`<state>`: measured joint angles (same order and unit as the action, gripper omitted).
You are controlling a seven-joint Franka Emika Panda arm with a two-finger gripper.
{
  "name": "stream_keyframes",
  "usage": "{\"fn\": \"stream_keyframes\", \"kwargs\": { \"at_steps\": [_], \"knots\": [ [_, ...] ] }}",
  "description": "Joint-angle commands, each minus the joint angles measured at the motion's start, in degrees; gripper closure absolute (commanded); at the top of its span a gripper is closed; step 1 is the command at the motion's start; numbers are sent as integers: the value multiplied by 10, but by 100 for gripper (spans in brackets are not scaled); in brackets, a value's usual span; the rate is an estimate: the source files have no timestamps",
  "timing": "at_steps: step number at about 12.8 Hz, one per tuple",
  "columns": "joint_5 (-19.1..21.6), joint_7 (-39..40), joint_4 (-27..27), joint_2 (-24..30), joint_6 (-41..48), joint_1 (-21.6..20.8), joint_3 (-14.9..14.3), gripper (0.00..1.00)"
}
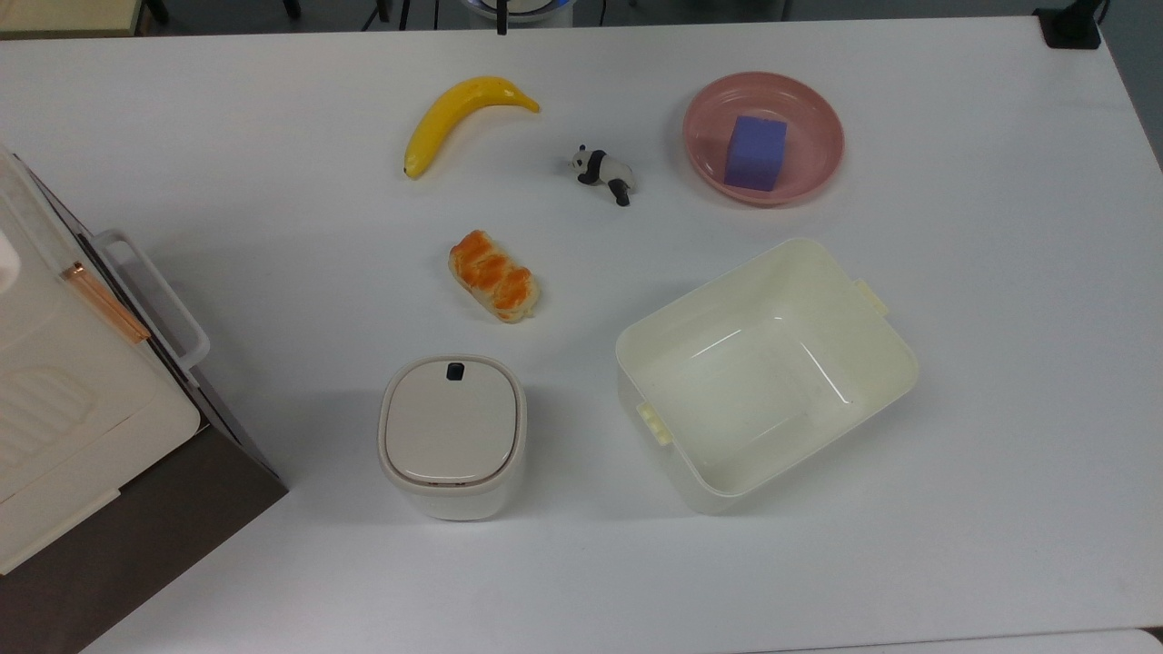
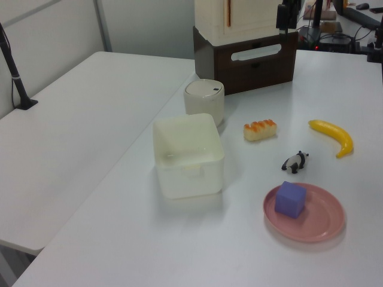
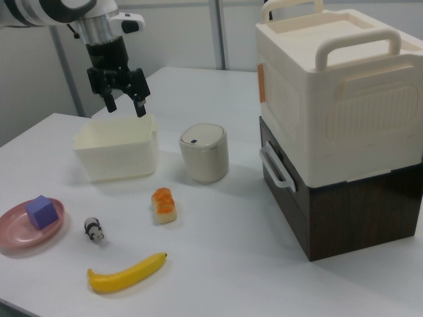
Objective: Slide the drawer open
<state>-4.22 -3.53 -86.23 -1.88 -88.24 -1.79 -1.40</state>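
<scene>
The drawer (image 3: 285, 187) is the dark brown front of the wooden cabinet, with a white loop handle (image 3: 275, 169) across it. It sits flush with the cabinet. It stands at the top view's left edge, where the handle (image 1: 151, 292) juts toward the table. In the left view the drawer (image 2: 258, 64) is at the far end. My gripper (image 3: 125, 107) hangs open with nothing between its fingers, high up on the banana's side of the table and well to the right view's left of the drawer.
A large cream container (image 3: 344, 92) sits on top of the cabinet. On the table are a small white lidded bin (image 1: 452, 434), the cream tub (image 1: 765, 371), a bread roll (image 1: 493, 275), a banana (image 1: 462, 116), a panda toy (image 1: 603, 173) and a pink plate (image 1: 804, 173) holding a purple block (image 1: 755, 152).
</scene>
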Motion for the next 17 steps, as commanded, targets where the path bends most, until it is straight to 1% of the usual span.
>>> {"fn": "stream_keyframes", "kwargs": {
  "at_steps": [1, 7, 9, 13, 16, 17],
  "knots": [
    [14, 140, -27, 2, -10, 21, -5, 0],
    [15, 134, -28, 3, -8, 21, -5, 0],
    [15, 145, -27, 0, -11, 22, -5, 0],
    [15, 238, -28, -11, -44, 46, -5, 0],
    [13, 277, -27, -32, -71, 53, -5, 0],
    [12, 291, -28, -41, -87, 62, -5, 0]
  ]
}}
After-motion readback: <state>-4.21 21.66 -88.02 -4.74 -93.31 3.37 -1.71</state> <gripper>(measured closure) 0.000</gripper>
